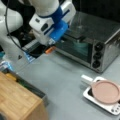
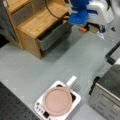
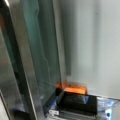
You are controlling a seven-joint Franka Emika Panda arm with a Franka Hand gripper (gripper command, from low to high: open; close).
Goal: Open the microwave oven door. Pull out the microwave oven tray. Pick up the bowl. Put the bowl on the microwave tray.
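A: What is seen, from the biggest thing down?

B: The grey table (image 1: 65, 82) is seen in both front views, with the microwave oven (image 1: 100, 42) stood at a front view's upper right. Its glass microwave oven door (image 1: 75, 48) is seen upright against the front, with three black knobs (image 1: 97, 55) beside it.

A: And the gripper?

B: The gripper (image 1: 51, 46) is hung from the white and blue arm (image 1: 50, 17), just beside the door's left end and well above the table. Whether its jaws are parted or closed cannot be told.

A: Anything smaller?

B: A pink pan (image 2: 57, 100) is laid on a white hot plate, well apart from the gripper. In the wrist view the door glass (image 3: 40, 50) is shown close up.
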